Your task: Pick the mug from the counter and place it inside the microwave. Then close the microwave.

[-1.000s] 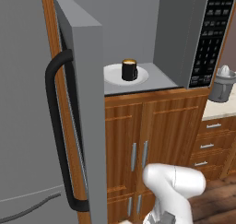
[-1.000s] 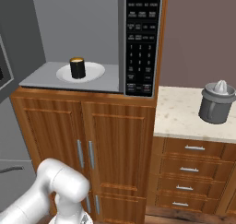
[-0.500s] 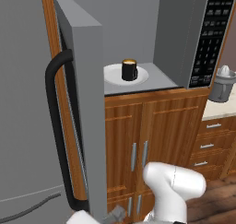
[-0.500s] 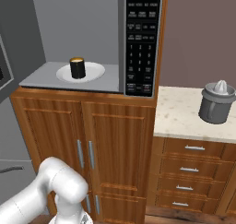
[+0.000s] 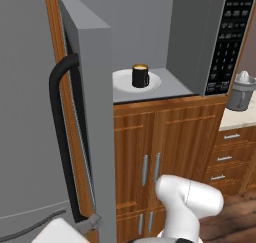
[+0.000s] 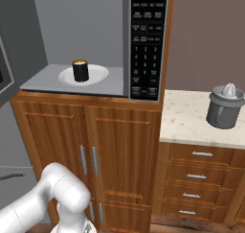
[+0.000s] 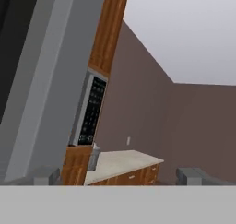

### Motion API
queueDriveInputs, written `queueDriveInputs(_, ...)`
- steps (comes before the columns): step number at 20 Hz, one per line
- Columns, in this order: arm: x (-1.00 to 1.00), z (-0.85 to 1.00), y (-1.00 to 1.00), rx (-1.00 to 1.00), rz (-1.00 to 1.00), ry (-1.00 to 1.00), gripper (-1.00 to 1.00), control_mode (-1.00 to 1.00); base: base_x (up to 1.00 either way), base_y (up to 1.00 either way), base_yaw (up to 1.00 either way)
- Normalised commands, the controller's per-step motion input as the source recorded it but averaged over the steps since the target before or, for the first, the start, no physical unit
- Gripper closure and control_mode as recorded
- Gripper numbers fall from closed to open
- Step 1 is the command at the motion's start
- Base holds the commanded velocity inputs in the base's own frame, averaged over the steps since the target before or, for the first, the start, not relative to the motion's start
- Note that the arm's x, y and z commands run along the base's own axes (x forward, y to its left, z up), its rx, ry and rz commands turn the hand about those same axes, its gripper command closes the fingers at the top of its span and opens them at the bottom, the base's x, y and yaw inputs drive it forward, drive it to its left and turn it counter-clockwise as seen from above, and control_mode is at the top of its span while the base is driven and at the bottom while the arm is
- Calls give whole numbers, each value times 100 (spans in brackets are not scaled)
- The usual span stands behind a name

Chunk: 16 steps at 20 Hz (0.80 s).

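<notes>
Mug on the microwave plate, door open.
The mug (image 5: 140, 76) stands upright, long axis vertical, on the white plate (image 5: 121, 80) inside the microwave (image 5: 200, 47); its handle direction is unclear. Low at seven o'clock by the door (image 5: 90, 112), the gripper (image 7: 119, 176) gapes wide, empty.

The mug (image 6: 80, 71) is black with a tan inside, on a white plate (image 6: 98, 74) in the grey microwave (image 6: 95, 16). The counter (image 6: 191, 124) is speckled beige over brown wood drawers (image 6: 198, 179), and the juicer (image 6: 225, 107) is grey.
</notes>
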Motion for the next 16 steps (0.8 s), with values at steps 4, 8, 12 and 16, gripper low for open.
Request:
queueDriveInputs(4, 38, -26, 38, 0, 0, 0, -100, -100, 0, 0, 0)
queueDriveInputs(8, 41, -25, 32, 0, 0, 0, -100, -100, 0, 0, 0)
queueDriveInputs(12, 39, -22, 32, 0, 0, 0, -100, -100, 0, 0, 0)
queueDriveInputs(16, 44, -22, 34, -1, -1, 0, -100, -100, 0, 0, 0)
